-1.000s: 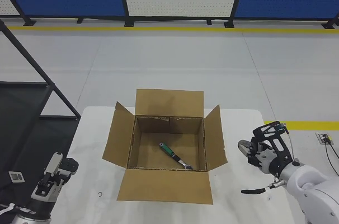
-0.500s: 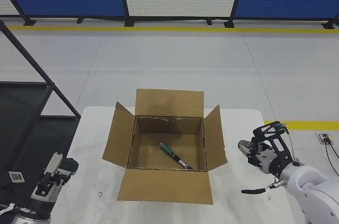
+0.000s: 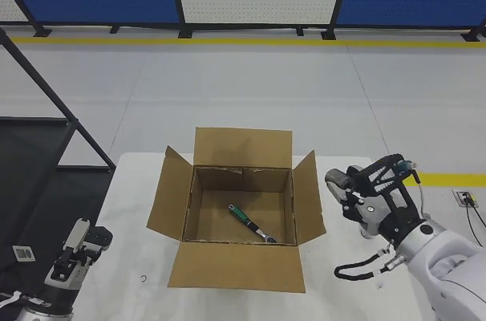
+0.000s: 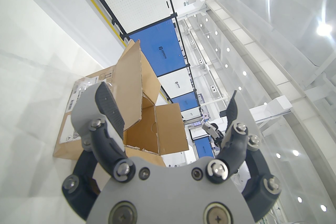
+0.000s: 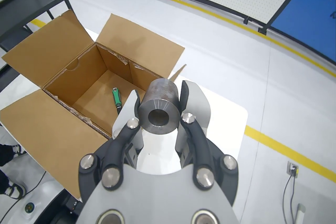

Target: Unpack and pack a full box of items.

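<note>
An open cardboard box (image 3: 238, 180) stands in the middle of the white table (image 3: 131, 249), flaps spread out. On its floor lies a green-handled ratchet wrench (image 3: 248, 222), also seen as the wrench (image 5: 116, 98) in the right wrist view. My right gripper (image 3: 339, 188) hangs above the table just right of the box's right flap, shut on a grey metal cylinder (image 5: 159, 107) with a hole through it. My left gripper (image 3: 76, 239) rests low at the table's front left corner, open and holding nothing; the box (image 4: 147, 114) lies ahead of it.
A black metal rack (image 3: 26, 152) stands off the table's left side. A black cable (image 3: 359, 269) hangs by the right arm. Bare table surface lies left and right of the box.
The right gripper has risen and moved left toward the box's right flap, carrying the metal cylinder. The left arm has stayed still.
</note>
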